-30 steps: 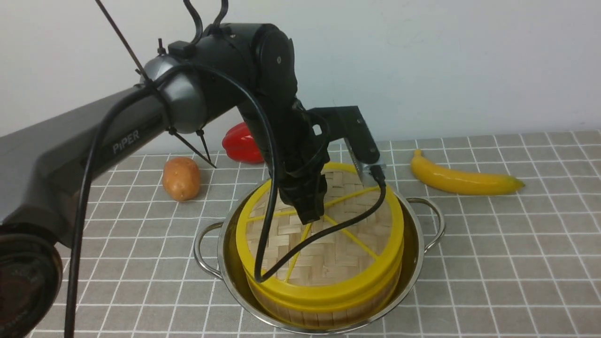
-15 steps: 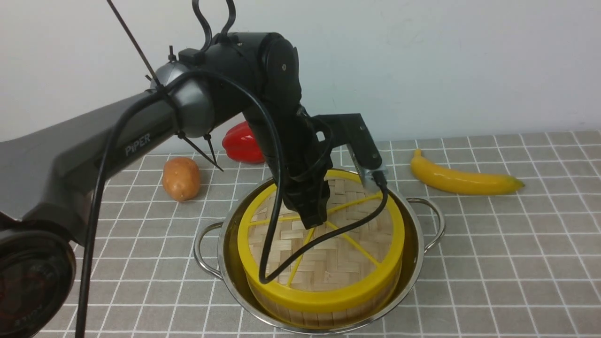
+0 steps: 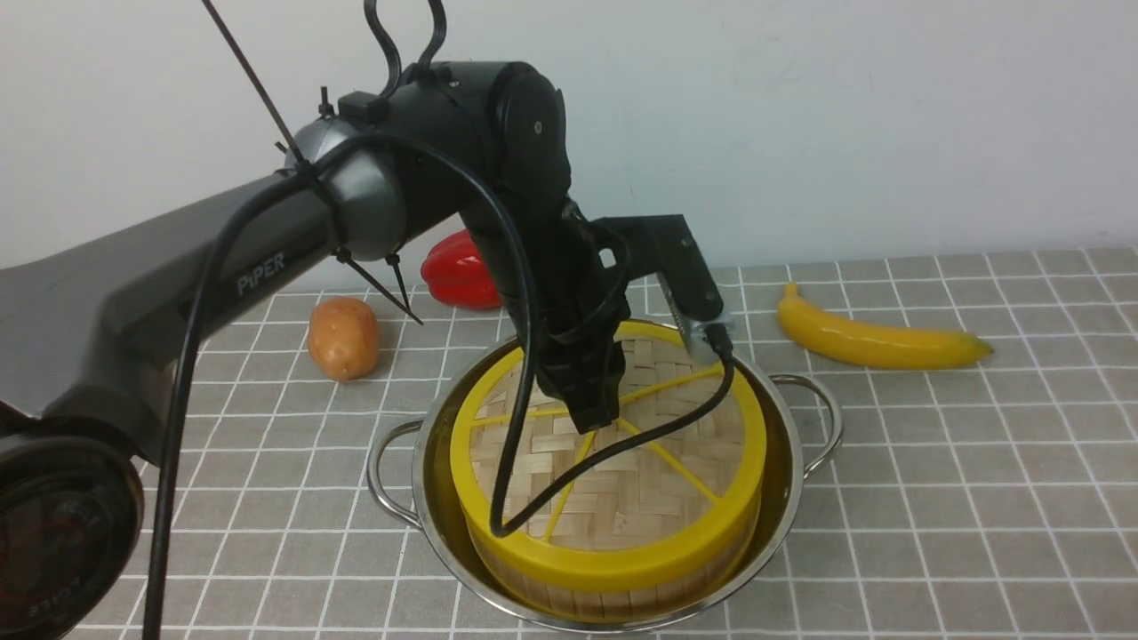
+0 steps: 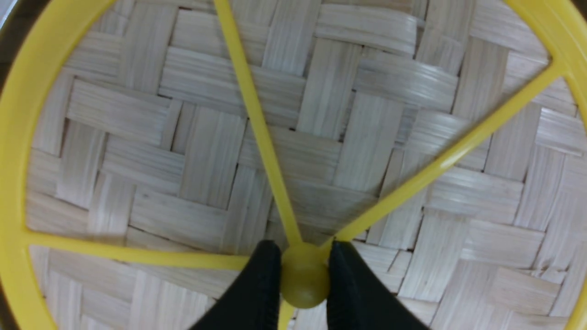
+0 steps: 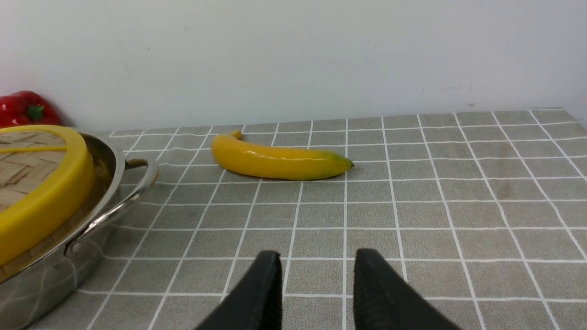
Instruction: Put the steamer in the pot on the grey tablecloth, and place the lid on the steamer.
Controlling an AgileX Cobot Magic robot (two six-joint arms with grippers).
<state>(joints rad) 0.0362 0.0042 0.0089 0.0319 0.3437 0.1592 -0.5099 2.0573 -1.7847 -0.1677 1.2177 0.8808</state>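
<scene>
The shiny pot (image 3: 787, 427) stands on the grey tablecloth (image 3: 933, 462). The bamboo steamer (image 3: 613, 600) sits inside it, only its slatted wall showing under the lid (image 3: 622, 498). The woven lid with yellow rim and spokes lies on top of the steamer. My left gripper (image 3: 594, 425) points down at the lid's centre. In the left wrist view the left gripper (image 4: 305, 270) is shut on the lid's yellow knob (image 4: 303, 286). My right gripper (image 5: 316, 268) is open and empty, low over the cloth to the right of the pot (image 5: 114, 165).
A yellow banana (image 3: 876, 342) lies behind and right of the pot, and shows in the right wrist view (image 5: 275, 162). A potato (image 3: 342, 338) and a red pepper (image 3: 458, 271) lie behind the pot on the left. A white wall bounds the back.
A second ago the lid was slightly raised; it has come down on the steamer with my left gripper. Nothing has moved in the last half second.
</scene>
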